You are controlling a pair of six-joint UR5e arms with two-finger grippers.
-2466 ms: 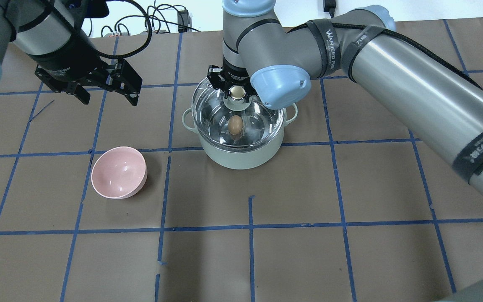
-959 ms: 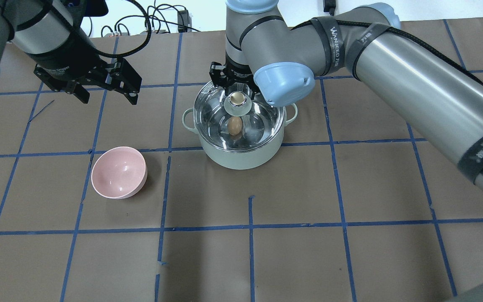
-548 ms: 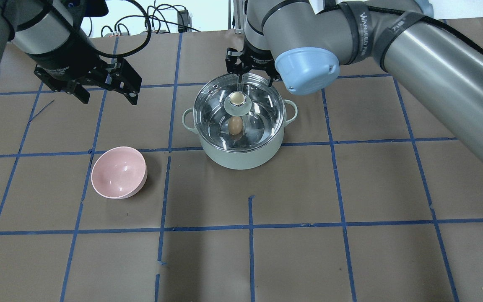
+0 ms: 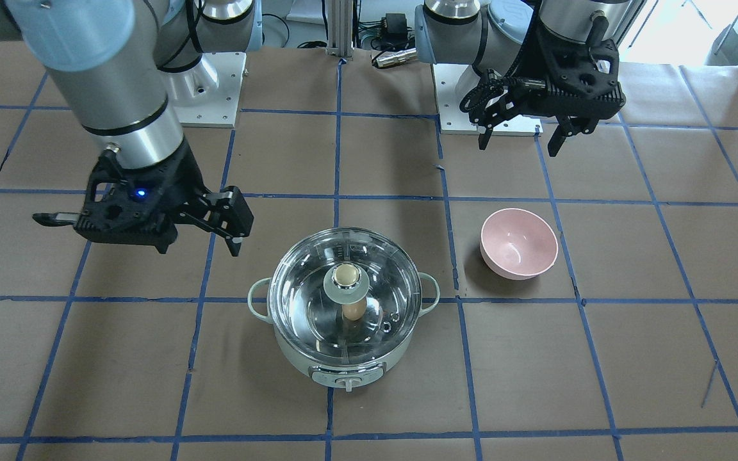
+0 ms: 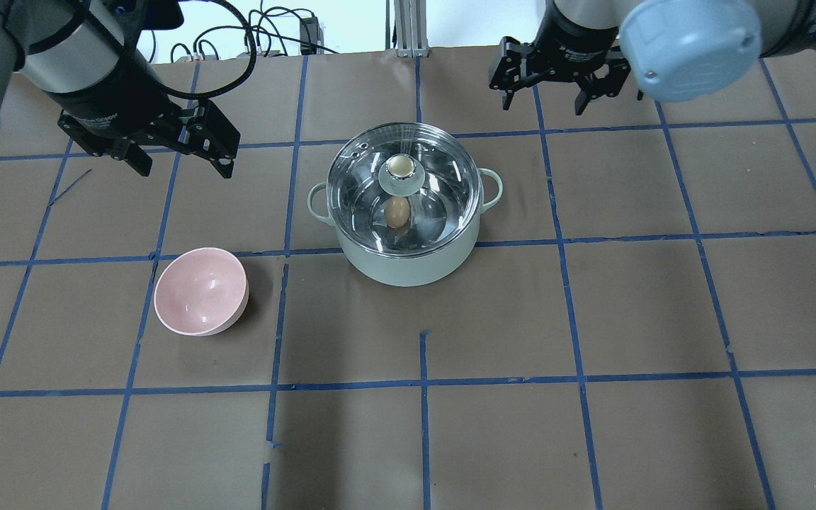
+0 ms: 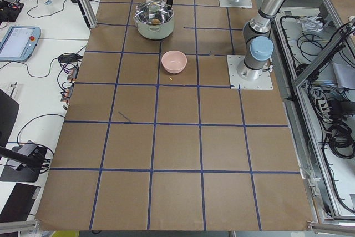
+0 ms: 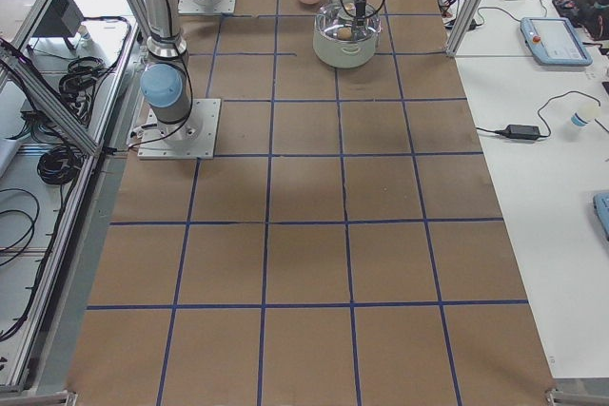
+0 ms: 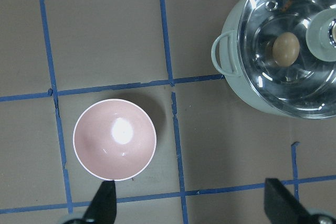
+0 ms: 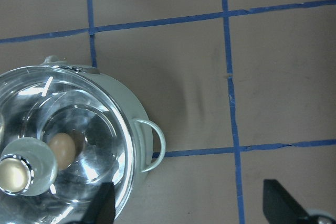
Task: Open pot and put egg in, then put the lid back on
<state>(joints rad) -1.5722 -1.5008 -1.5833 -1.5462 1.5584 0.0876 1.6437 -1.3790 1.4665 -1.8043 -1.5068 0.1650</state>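
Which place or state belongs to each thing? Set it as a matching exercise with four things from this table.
Column one:
1. egg
2. lid
3. pink bowl
4. right gripper

Column two:
A. open, holding nothing, away from the pot
B. empty, on the table beside the pot
C. inside the pot, seen through glass
D. seated on the pot's rim

Pairs: 1-C, 2-D, 3-B, 4-A

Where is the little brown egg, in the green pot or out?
In. The small tan-brown egg lies inside the round mint-green pot, seen through the clear glass lid resting on top.
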